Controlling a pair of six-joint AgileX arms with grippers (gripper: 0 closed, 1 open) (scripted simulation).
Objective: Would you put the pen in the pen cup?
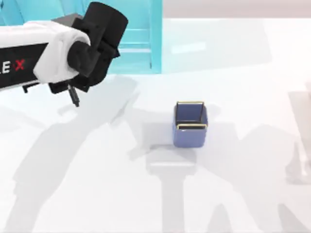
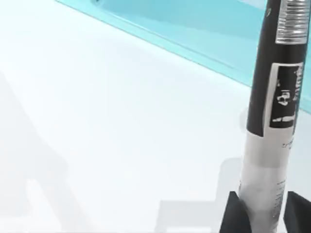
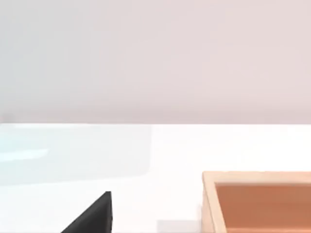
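Two fingers (image 2: 238, 213) of left tool (image 2: 265, 216) pinch half-cropped pen (image 2: 269, 145).

Illumination is bright and even; several soft grey shadows overlap across the white table (image 1: 243, 194), and there is no glare.

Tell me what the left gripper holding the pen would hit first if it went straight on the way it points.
Probably the bare white table: the left gripper aims the thin silver-grey and black pen down there, short of the turquoise shelf unit. Depth is unclear.
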